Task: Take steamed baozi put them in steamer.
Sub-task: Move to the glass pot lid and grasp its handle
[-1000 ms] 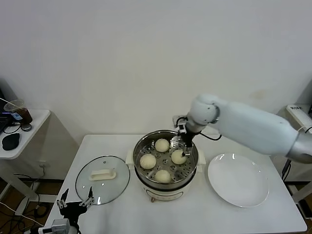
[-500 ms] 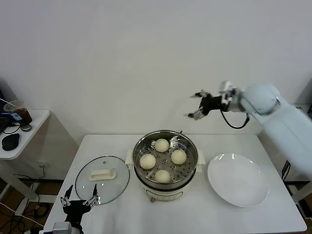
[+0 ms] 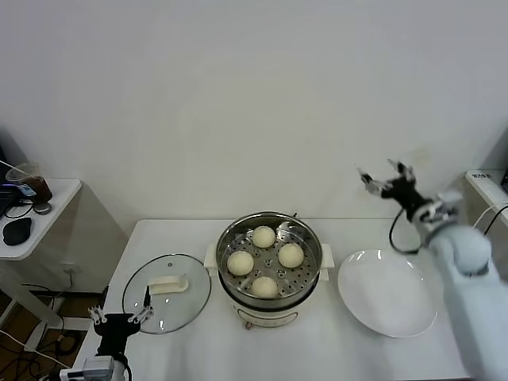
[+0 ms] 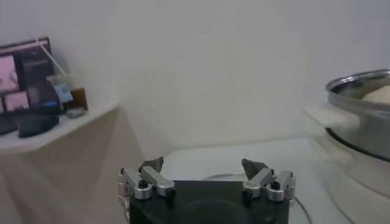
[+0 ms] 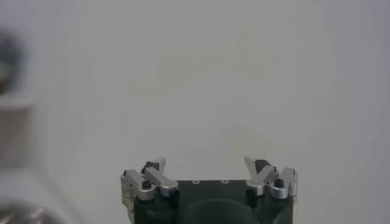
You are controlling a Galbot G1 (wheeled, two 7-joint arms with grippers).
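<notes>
The steamer point(image 3: 223, 248), a steel basket on a cream pot base, stands mid-table with several cream-white baozi point(image 3: 291, 255) on its perforated floor. My right gripper point(image 3: 386, 176) hangs open and empty in the air, behind and above the white plate, well to the steamer's right. In the right wrist view the gripper point(image 5: 207, 163) faces only the bare wall. Low at the table's front left corner, my left gripper point(image 3: 121, 319) is open and holds nothing. Its wrist view shows the gripper point(image 4: 203, 167) spread wide, the steamer's rim point(image 4: 356, 91) and one baozi point(image 4: 381, 94) far off to one side.
A round glass lid point(image 3: 190, 298) with a white handle lies flat to the left of the steamer. A bare white plate point(image 3: 387, 294) lies to its right. A side table point(image 3: 48, 218) with a cup and a mouse stands beyond the table's left edge.
My right arm has lifted out of the steamer and swung up and to the right, empty, leaving a baozi behind. The left gripper has barely shifted.
</notes>
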